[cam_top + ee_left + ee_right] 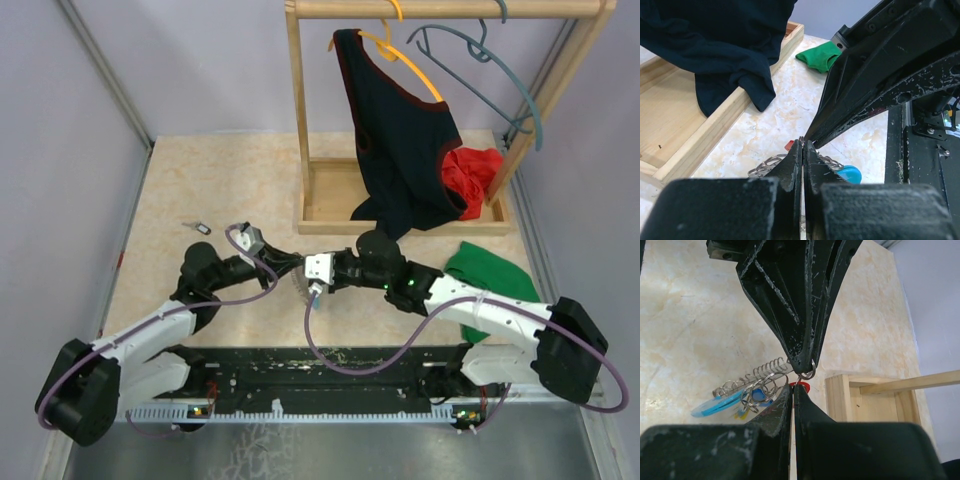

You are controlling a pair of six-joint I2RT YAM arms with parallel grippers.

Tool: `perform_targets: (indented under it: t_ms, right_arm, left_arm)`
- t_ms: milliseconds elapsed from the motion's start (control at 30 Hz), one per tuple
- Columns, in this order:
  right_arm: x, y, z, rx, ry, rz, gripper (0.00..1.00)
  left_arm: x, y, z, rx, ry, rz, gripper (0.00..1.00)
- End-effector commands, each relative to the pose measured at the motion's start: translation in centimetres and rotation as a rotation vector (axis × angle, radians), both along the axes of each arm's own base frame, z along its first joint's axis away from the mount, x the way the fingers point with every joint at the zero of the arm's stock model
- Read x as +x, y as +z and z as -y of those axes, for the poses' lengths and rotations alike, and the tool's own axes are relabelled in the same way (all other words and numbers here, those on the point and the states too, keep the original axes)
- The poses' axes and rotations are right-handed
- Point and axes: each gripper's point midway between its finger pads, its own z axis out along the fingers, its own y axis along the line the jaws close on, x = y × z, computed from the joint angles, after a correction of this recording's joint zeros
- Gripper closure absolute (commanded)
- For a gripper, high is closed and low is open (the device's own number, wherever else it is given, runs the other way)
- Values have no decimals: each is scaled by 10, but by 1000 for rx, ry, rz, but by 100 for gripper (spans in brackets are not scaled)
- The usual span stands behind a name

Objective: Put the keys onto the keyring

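Keyring, grey coiled-wire loop with light-blue section [762,371], gripped over marbled bench [690,315] by left tool [803,364], tip-to-tip with right tool [793,390] seemingly clamped on tiny red-headed key [801,386]: keep both grips firm, thread key slowly along coil.

Wooden rack [297,120] stands past the right gripper [300,275]. It holds a navy top [400,130] on a yellow hanger [415,72], a grey-blue hanger [515,78] and a red cloth [475,170]. Green cloth [485,275] lies off to the gripper's right.
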Motion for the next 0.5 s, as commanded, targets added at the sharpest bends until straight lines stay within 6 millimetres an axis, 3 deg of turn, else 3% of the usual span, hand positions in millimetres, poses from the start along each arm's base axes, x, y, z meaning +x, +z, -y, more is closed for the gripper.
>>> perform_targets:
  t_ms: [0, 200, 467]
  right_arm:
    - [-3, 10, -9, 72, 19, 14, 100]
    - [3, 4, 1, 72, -26, 16, 100]
    - [-1, 9, -9, 114, 21, 5, 100]
  left_arm:
    - [3, 26, 1, -70, 21, 80, 100]
    - [4, 28, -6, -88, 71, 97, 100]
    - [0, 29, -1, -113, 29, 79, 100]
